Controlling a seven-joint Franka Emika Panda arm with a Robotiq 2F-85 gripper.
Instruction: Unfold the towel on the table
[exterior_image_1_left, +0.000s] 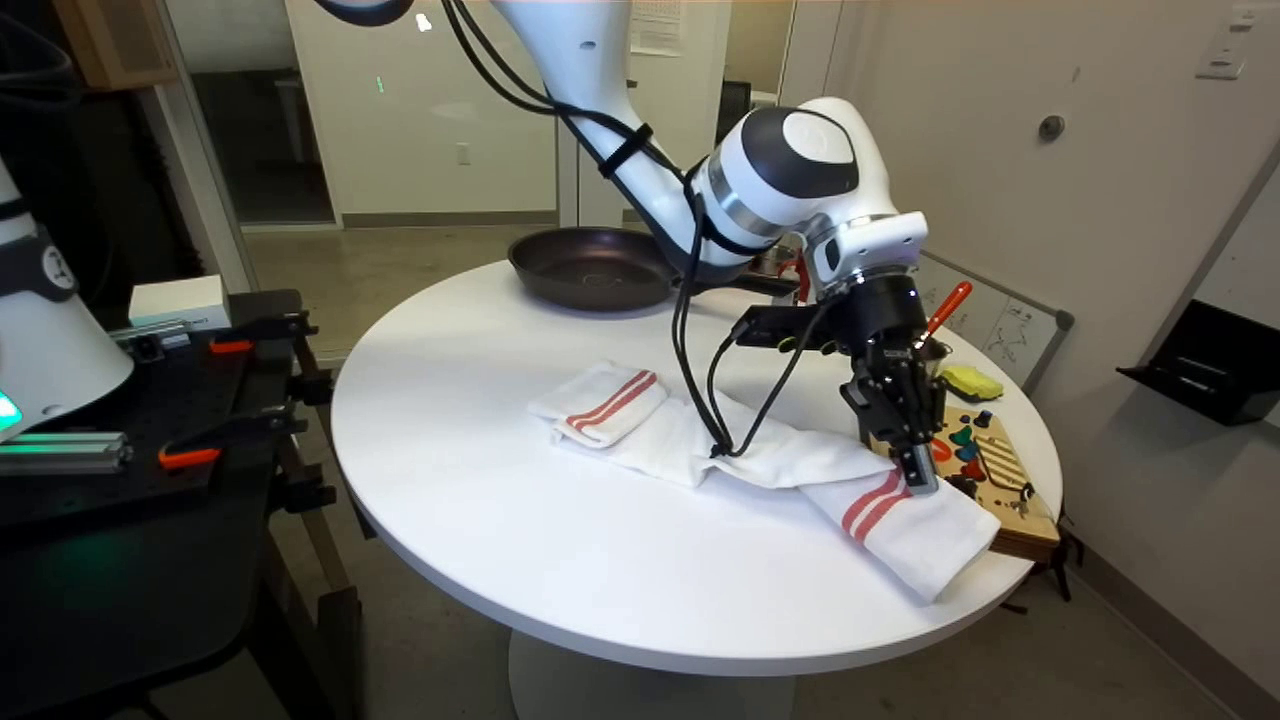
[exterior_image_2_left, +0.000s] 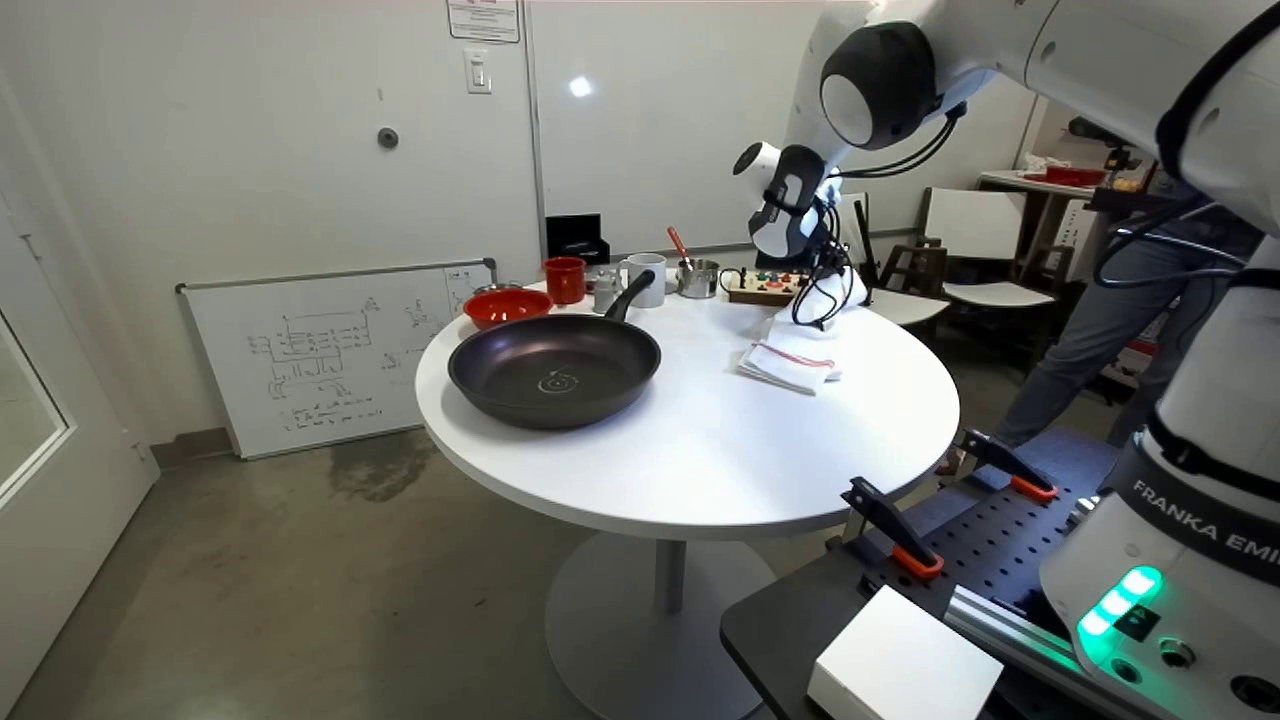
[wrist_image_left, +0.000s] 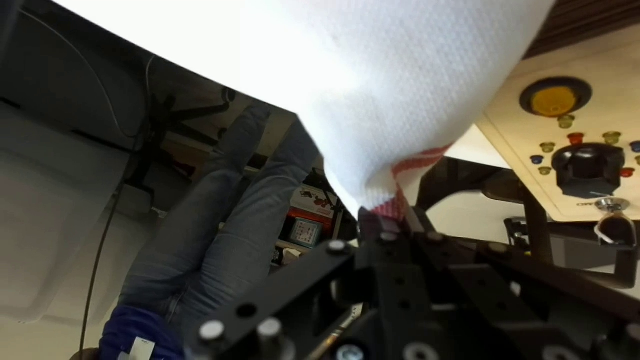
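The white towel with red stripes (exterior_image_1_left: 815, 460) lies across the round white table (exterior_image_1_left: 560, 560) in a long, bunched strip. Its left end is folded over, with a pair of red stripes on top. That folded end also shows in an exterior view (exterior_image_2_left: 790, 365). My gripper (exterior_image_1_left: 920, 480) is at the towel's right end by the red stripes. In the wrist view, the gripper (wrist_image_left: 387, 217) is shut on a red-striped edge of the towel (wrist_image_left: 395, 95), and the cloth rises from the fingertips in a narrow peak. The arm hides part of the towel in an exterior view.
A wooden board with knobs and switches (exterior_image_1_left: 990, 470) lies close beside the gripper at the table's edge. A black frying pan (exterior_image_1_left: 595, 270), a yellow cloth (exterior_image_1_left: 970, 383), a red bowl (exterior_image_2_left: 507, 306), mugs and a metal pot (exterior_image_2_left: 698, 280) stand on the table. Arm cables hang over the towel.
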